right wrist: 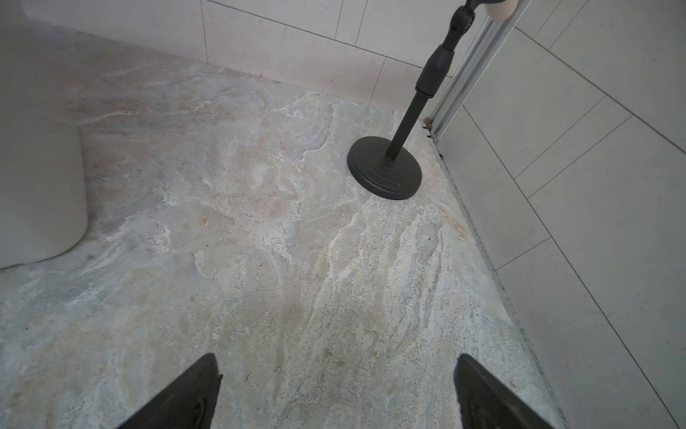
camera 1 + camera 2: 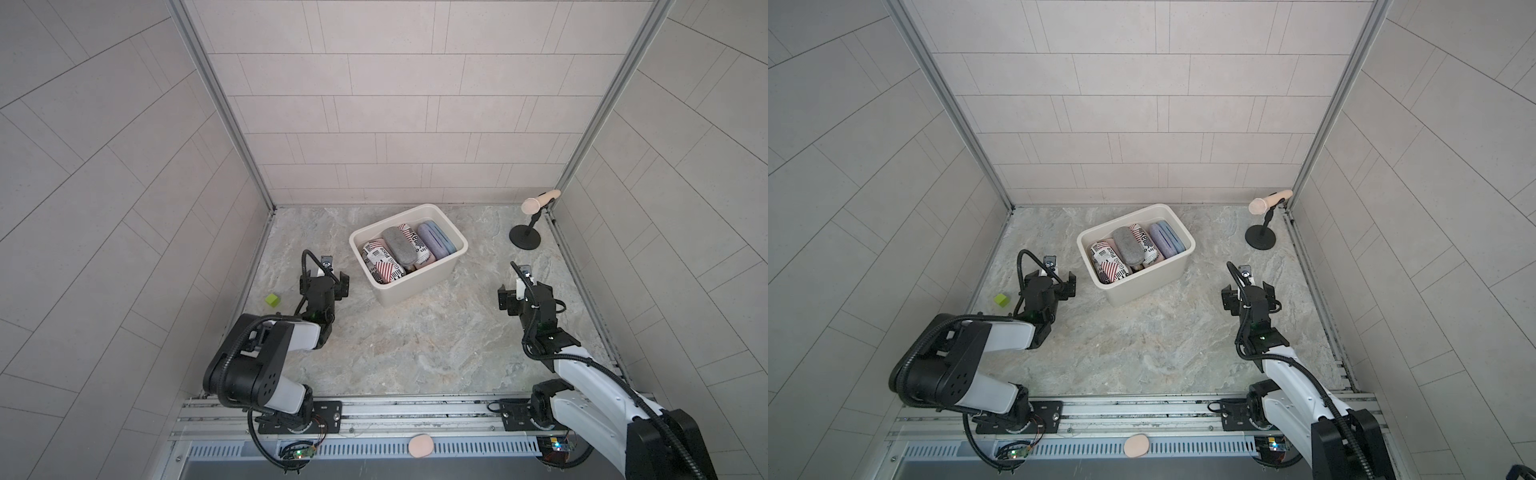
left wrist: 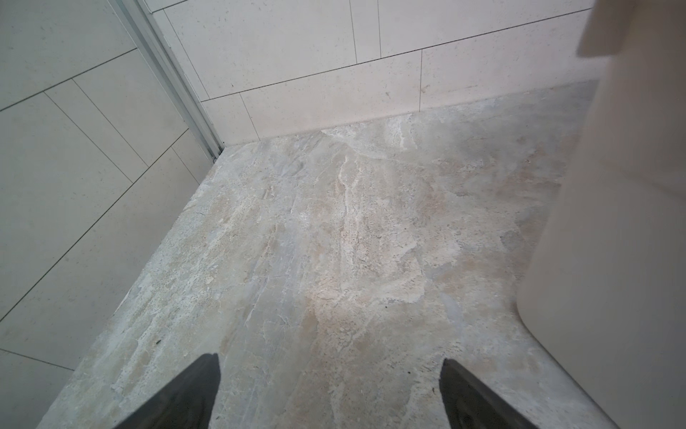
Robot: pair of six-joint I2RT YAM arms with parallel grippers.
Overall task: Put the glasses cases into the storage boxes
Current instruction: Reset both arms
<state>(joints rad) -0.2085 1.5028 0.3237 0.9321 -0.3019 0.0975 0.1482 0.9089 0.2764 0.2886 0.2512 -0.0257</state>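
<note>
Left pincer [image 3: 329, 362]: jaws spread wide, holding nothing, over bare table [image 2: 415, 345].
Right pincer [image 1: 336, 356]: jaws just as wide, also empty, over bare table.
Storage box [image 2: 415, 286]: stands between the two pincers. It is just ahead and to the right of the left pincer, its wall close by that pincer's right finger. It is farther off, ahead and to the left, from the right pincer.
Glasses cases: all lie inside the box, packed side by side. They include a newspaper-print case [image 2: 384, 262], a grey case [image 2: 399, 245] and a lilac case [image 2: 434, 241].
Green cube [image 2: 272, 300]: on the table to the left of the left pincer, apart from it.
Microphone stand [image 1: 384, 174]: ahead of the right pincer, slightly right, in the table's corner.
Pink oval thing [image 2: 420, 445]: on the slotted rail behind both pincers; I cannot tell whether it is a case.
In the way: only bare table lies between each pincer and the box.
</note>
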